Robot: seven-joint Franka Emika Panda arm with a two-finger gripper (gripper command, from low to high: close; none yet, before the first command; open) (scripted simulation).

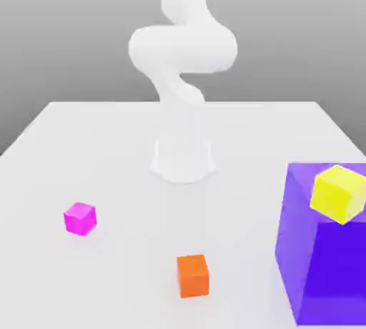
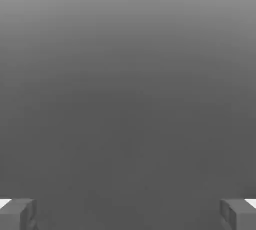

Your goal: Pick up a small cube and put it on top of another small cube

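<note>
The small magenta cube (image 1: 79, 218) rests on the white table (image 1: 107, 156) toward the exterior view's left. The yellow cube (image 1: 339, 193) sits tilted on top of a big purple cube (image 1: 322, 263) at the exterior view's right. In the hand view my gripper (image 2: 128, 214) is open, its two grey fingertips (image 2: 17, 214) standing far apart with nothing between them and plain grey behind. The white arm (image 1: 182, 56) rises from its base at the table's middle and leaves the frame upward.
An orange cube (image 1: 193, 275) lies on the table near the front, between the magenta cube and the purple cube. The arm's round base (image 1: 184, 159) stands mid-table. The table's back edge runs behind the base.
</note>
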